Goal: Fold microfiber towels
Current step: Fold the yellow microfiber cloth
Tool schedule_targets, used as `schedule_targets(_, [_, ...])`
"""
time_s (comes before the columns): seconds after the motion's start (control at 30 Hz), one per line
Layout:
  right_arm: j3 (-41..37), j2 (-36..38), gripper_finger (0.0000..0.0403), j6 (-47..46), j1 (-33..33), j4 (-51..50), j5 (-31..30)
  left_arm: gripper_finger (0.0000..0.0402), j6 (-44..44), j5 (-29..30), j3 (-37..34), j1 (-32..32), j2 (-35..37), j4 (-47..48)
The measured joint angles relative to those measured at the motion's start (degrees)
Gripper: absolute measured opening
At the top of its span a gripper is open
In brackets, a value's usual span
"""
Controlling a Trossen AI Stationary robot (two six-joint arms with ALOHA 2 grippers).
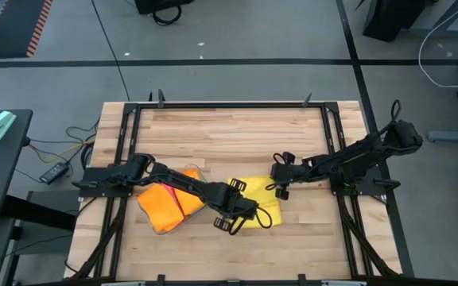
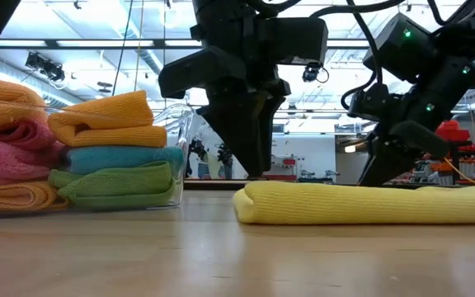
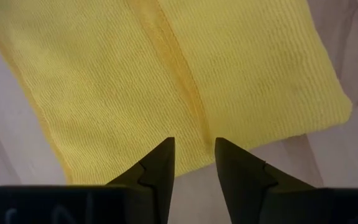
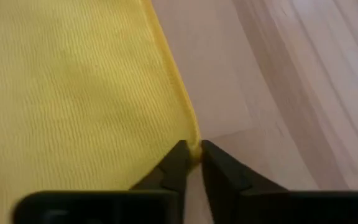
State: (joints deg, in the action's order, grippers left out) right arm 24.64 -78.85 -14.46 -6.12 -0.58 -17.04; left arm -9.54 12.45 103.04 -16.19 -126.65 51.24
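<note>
The butcher-block table [image 1: 237, 127] carries no legible markings. A clear plastic tray [image 2: 176, 132] at the left holds folded ribbed towels [image 2: 105, 120]. The yellow towel [image 1: 262, 202] lies folded mid-table. The left gripper [image 3: 192, 163] hovers over it, fingers apart. The right gripper [image 4: 191, 155] pinches its hemmed corner.

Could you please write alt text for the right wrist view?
The right tool pinches the hemmed edge of a yellow microfiber towel lying on the pale wooden table. The towel fills one side of the view, bare wood the other.
</note>
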Motion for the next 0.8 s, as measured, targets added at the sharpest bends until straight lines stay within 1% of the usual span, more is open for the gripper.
schedule_targets(0.07, [0.0,0.05,0.0021,0.88,0.01,-0.07,0.0,0.0124,0.14,0.63,0.0,0.0,0.2,0.21])
schedule_targets(0.13, [0.0,0.15,0.0009,1.88,0.01,-0.61,0.0,0.0125,0.67,0.85,-0.02,0.26,0.93,0.53])
schedule_targets(0.27, [0.0,1.59,0.0008,2.05,-0.28,-3.56,-0.04,0.0129,3.77,0.5,0.03,1.82,3.1,0.34])
schedule_targets(0.4, [0.0,4.02,0.0007,2.01,-2.52,-6.5,-0.04,0.0129,7.64,-0.43,0.0,4.04,3.28,-0.08])
schedule_targets(0.53, [0.0,5.22,0.0006,1.16,-5.26,-8.46,-0.02,0.0126,12.79,-0.89,-0.01,7.35,2.78,-0.7])
schedule_targets(0.63, [0.0,5.25,0.0005,0.3,-6.84,-8.49,-0.05,0.0132,16.26,-1.34,-0.08,10.94,2.67,-1.14])
schedule_targets(0.67, [0.0,5.22,0.0005,-0.07,-7.28,-8.36,-0.04,0.0136,16.73,-2.87,-0.07,12.19,2.69,-1.81])
schedule_targets(0.8, [0.0,5.22,0.0005,-0.57,-8.47,-8.09,-0.11,0.0151,18.18,-12.23,-0.02,16.94,2.23,-3.75])
